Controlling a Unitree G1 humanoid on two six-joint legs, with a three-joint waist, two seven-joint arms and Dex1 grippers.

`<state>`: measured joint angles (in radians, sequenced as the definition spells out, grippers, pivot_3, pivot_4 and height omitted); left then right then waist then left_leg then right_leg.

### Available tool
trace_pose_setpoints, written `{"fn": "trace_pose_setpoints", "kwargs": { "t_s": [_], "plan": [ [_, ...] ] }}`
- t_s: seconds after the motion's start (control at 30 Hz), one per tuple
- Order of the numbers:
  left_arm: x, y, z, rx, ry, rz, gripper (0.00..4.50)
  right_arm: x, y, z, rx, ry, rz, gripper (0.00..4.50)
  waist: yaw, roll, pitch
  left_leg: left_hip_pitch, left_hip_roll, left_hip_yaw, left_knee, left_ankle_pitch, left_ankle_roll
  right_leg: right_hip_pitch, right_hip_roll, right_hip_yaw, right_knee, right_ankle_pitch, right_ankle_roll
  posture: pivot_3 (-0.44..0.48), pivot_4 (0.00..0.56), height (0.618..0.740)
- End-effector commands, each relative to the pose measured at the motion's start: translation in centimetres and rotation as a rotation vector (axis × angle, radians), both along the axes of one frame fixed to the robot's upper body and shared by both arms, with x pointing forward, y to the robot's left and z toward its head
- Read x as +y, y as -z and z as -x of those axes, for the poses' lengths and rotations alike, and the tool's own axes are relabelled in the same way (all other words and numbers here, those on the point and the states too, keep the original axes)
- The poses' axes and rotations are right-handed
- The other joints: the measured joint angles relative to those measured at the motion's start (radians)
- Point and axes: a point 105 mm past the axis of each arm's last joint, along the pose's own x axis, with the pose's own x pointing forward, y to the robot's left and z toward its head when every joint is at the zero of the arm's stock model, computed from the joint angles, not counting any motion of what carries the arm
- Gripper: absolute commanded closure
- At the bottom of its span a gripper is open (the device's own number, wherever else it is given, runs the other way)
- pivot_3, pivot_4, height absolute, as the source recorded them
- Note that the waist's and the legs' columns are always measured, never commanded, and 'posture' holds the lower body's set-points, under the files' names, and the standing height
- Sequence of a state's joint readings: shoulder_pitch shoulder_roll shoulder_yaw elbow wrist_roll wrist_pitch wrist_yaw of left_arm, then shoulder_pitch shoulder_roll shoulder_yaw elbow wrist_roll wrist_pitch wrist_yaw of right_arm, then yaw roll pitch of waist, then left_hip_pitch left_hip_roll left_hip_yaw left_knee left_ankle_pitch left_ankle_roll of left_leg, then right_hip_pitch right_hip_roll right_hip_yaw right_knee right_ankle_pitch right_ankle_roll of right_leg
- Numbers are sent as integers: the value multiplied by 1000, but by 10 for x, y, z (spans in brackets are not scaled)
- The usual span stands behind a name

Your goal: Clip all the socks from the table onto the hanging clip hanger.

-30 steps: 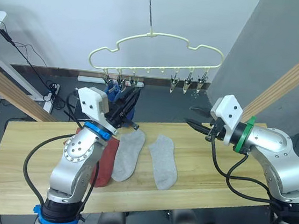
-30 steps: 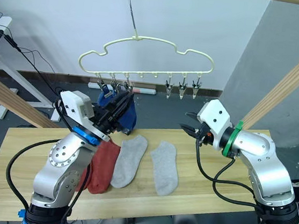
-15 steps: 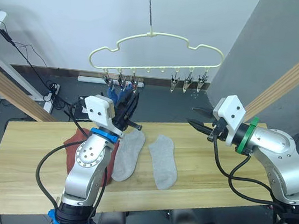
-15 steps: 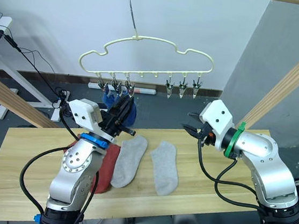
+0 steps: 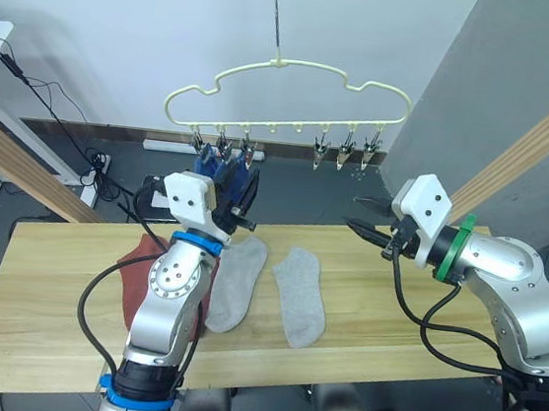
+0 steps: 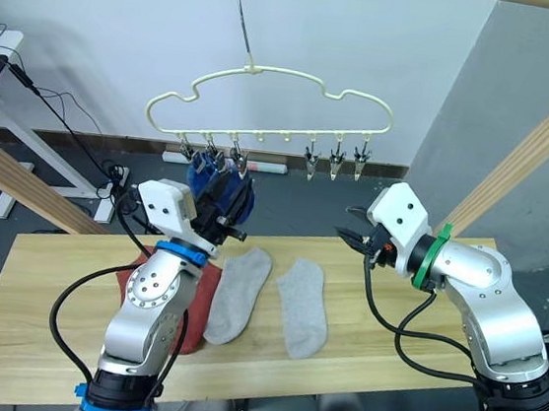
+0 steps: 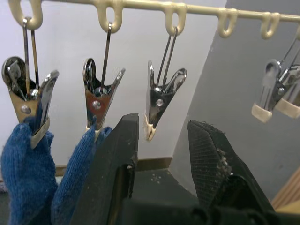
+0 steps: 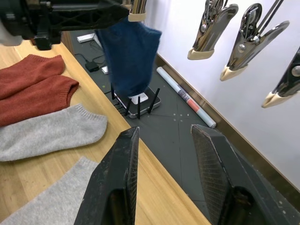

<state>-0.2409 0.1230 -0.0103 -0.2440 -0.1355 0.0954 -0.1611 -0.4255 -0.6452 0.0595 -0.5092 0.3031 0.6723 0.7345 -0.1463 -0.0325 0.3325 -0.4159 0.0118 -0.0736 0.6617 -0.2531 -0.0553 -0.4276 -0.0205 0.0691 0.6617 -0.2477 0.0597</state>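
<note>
Two blue socks [image 7: 28,173] of fuzzy knit already hang from the first two metal clips of the thin pale-yellow clip hanger [image 5: 290,66], just beside the left gripper [image 7: 161,154], whose ribbed black fingers [image 7: 208,154] stand parted and hold nothing, the third clip dangling just above the gap. The right gripper [image 8: 164,154] is likewise partly open and empty, raised over the far edge of the plank desk [image 5: 389,328]. Below and beyond its fingers lie two flat grey socks [image 5: 301,296] and two rust-red socks [image 8: 33,89], still to be clipped; roughly a third looks done.
</note>
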Motion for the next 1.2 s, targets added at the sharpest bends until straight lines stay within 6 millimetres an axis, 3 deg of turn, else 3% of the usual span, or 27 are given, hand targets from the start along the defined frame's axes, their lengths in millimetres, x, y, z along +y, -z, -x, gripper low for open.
{"fn": "trace_pose_setpoints", "kwargs": {
  "t_s": [0.03, 0.43, 1.2],
  "plan": [
    [0, -14, -3, -72, -17, 0, 2670, 2, -16, 7, -55, -32, -14, 2676, 0, 0, 0, 0, 0, 0, 0, 0, 0, 0, 0, 0, 0, 0, 0, -306, 323, 740],
    [-3, -29, -5, -128, -21, 20, 2670, 12, -29, 28, -26, -184, -102, 2676, -4, 0, 0, 0, 0, 0, 0, 0, 0, 0, 0, 0, 0, 0, 0, -315, 326, 740],
    [-8, -42, -2, -177, 2, 18, 2670, 14, -27, 30, -9, -187, -103, 2676, -5, 0, 0, 0, 0, 0, 1, 0, 0, 1, 0, 0, 1, 0, 0, -313, 327, 740]
  ]
}}
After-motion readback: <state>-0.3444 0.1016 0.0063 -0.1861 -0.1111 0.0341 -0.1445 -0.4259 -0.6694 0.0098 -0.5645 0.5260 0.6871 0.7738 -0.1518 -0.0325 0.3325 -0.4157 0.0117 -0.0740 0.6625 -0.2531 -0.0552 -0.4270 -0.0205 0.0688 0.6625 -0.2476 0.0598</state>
